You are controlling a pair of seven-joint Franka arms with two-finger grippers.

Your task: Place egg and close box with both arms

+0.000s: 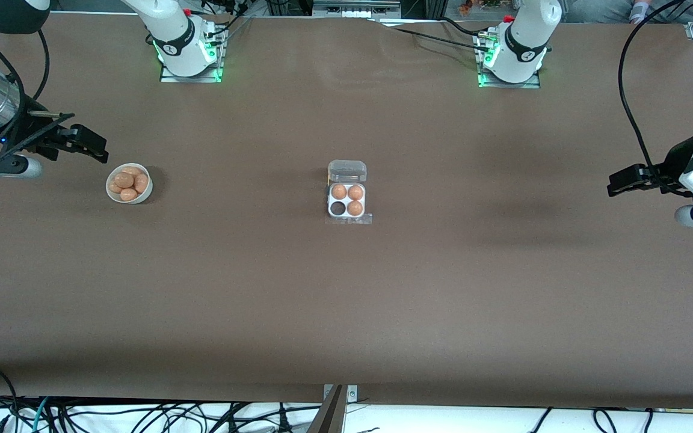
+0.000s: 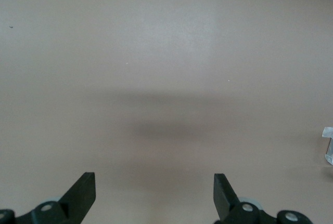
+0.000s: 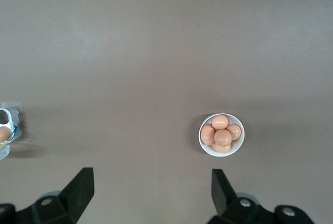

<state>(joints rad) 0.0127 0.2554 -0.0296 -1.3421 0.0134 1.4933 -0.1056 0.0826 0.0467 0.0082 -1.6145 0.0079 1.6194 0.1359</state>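
The box lies nearest the front camera, in the middle of the table, with its lid open. The lid lies back flat on the table toward the robots' bases, so the box's long axis runs from the camera toward the bases, the white tray at the nearer end. Three of the four cells hold an egg; the empty cell is the nearer one toward the right arm's end.

The bowl of eggs sits well apart from the box, toward the right arm's end and slightly farther from the camera.

The right gripper hangs just beside the bowl at that end of the table, jaws wide and holding nothing. The left gripper hangs over bare table at the left arm's end, jaws also wide and holding nothing.
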